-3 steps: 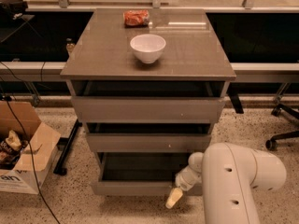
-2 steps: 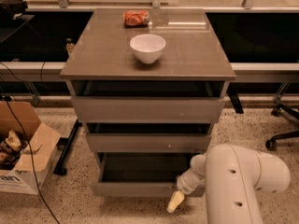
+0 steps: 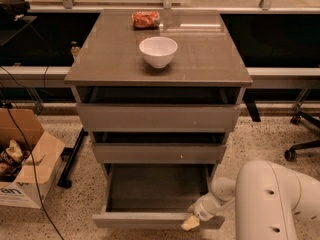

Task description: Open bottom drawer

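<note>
Camera view, looking down on a three-drawer cabinet. The bottom drawer [image 3: 150, 220], lowest of the three, now stands further out than a second ago, with most of its grey tray showing, so the task looks nearly done. The gripper [image 3: 191, 222] has followed it to the right end of the front panel; whether it is clenched or released cannot be told. A white bowl [image 3: 158, 51] and an orange packet [image 3: 146, 19] rest on the counter [image 3: 210, 59]. A cardboard box [image 3: 25, 154] stands to the left, well apart, and seems no obstacle.
</note>
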